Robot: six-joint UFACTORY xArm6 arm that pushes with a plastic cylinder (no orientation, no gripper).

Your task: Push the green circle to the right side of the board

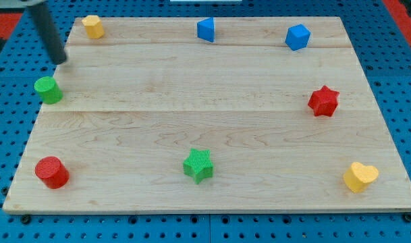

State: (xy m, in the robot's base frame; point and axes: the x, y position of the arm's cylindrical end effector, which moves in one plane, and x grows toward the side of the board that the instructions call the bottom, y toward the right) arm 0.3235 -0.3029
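The green circle [48, 89] is a short green cylinder standing at the left edge of the wooden board [205, 128], in its upper half. My tip [60, 61] is the lower end of a dark rod that comes in from the view's top left. The tip stands just above and slightly right of the green circle, a small gap apart from it, not touching.
Other blocks on the board: a yellow block [92, 26] at top left, a blue block [206, 30] at top middle, a blue block [297, 36] at top right, a red star [323, 101] at right, a yellow heart [360, 176] at bottom right, a green star [198, 165] at bottom middle, a red circle [51, 171] at bottom left.
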